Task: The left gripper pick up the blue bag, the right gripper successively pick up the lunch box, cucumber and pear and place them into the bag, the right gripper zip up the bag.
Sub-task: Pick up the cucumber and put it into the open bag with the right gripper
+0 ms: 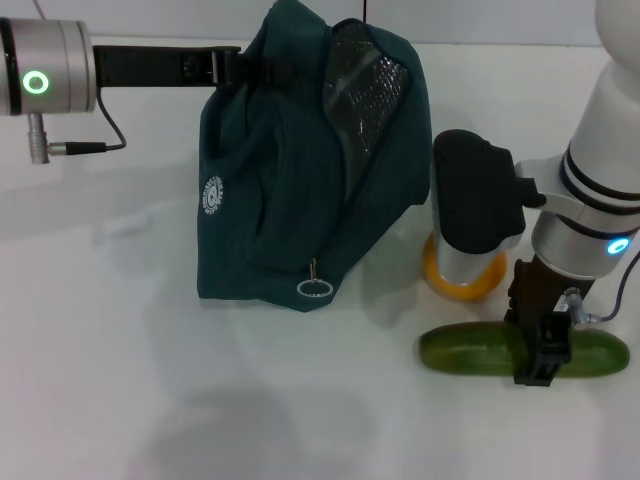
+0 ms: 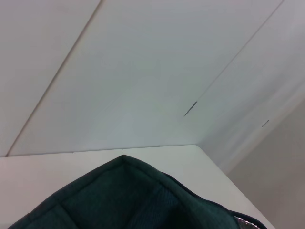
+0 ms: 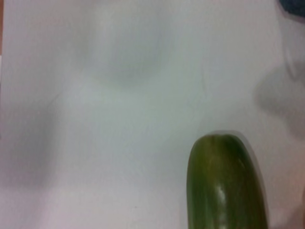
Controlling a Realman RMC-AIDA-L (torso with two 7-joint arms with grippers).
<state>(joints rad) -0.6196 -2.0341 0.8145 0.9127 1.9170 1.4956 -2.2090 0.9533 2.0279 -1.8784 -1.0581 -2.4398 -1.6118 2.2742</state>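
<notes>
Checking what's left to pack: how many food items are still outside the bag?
2: the cucumber on the table under the right end effector, and the pear behind it, partly hidden.

Open table [image 1: 150, 380] left of cucumber [image 1: 470, 352]; bag [image 1: 300, 170] and pear [image 1: 462, 282] crowd behind

White table [image 1: 150, 400], smooth and matte, mottled with soft grey shadows near the front. Beyond its far edge, pale wall [image 2: 143, 71] of flat panels, crossed by thin slanting seams, one short dark mark on a seam.
</notes>
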